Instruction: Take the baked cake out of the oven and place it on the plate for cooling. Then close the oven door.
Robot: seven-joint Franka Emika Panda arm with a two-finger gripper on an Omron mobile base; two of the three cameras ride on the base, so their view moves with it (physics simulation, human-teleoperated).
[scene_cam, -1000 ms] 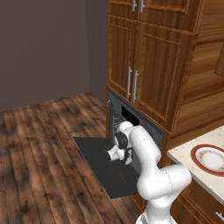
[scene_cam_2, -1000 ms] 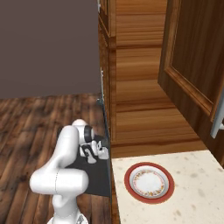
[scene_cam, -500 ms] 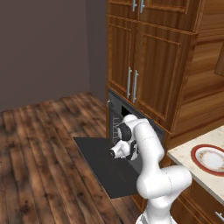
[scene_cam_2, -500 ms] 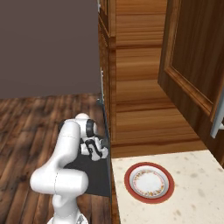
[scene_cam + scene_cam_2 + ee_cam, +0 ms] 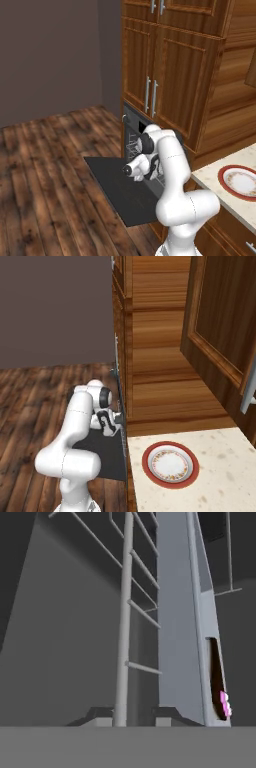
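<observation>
The oven [image 5: 136, 134] stands open, its door [image 5: 120, 195] folded down flat over the floor. My gripper [image 5: 152, 167] reaches into the cavity at rack height. In the hand view the wire rack [image 5: 125, 612] runs away from me and one of its bars lies between my two fingertips [image 5: 99, 716], which stand a little apart with a gap on each side of the bar. A pale blue-grey tray [image 5: 177, 622] rests on the rack. The baked cake [image 5: 218, 687] shows as a dark sliver with a pink speck on the tray's far side. The plate [image 5: 243, 181] sits on the counter to the right.
Wooden cabinets [image 5: 170, 65] rise above and beside the oven. The speckled beige counter [image 5: 220, 476] holds the plate [image 5: 170, 464], with a closed cabinet door [image 5: 220, 331] above it. The oven door [image 5: 100, 451] juts out over the wooden floor [image 5: 45, 175].
The arm has pushed the hand further into the oven, and the fingers have drawn closer together.
</observation>
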